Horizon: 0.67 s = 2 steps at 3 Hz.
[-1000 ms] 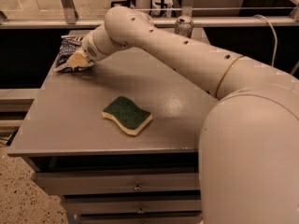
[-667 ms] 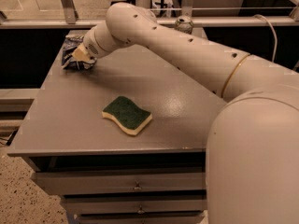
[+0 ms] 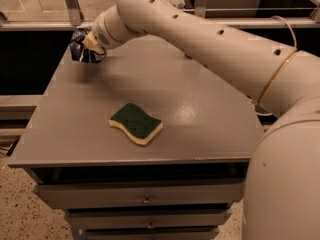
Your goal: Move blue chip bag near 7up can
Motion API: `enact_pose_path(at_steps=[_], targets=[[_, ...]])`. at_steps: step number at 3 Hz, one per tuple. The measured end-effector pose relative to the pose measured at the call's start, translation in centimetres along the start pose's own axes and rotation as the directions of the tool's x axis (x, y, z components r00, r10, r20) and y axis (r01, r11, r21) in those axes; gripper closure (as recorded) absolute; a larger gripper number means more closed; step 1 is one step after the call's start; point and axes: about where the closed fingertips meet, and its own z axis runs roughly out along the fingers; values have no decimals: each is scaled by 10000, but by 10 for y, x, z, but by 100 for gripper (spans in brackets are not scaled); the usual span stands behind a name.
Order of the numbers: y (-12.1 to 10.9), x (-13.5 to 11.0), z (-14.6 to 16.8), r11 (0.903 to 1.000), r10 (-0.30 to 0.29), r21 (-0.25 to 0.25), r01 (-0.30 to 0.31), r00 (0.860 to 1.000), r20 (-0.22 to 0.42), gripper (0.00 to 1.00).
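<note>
Movement is slight: the blue chip bag (image 3: pixel 77 49) has been lifted a little off the surface since a second ago, over the far left corner of the table (image 3: pixel 200 119). It is crumpled, dark navy with pale flecks of lettering. The gripper (image 3: pixel 92 45) pinches it from the right, closed on the crinkled foil. The green-and-yellow sponge (image 3: pixel 136 123) lies unmoved near the front edge, well apart.
</note>
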Motion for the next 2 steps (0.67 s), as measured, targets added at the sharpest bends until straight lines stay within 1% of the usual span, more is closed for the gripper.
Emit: enact_pose_path(at_steps=[1,2], targets=[[-17,-7,-46,9936,-284,1096,289,9996,-60,100],[-29,-8,-103,9670,-383,2509,438,9989,-268,100]])
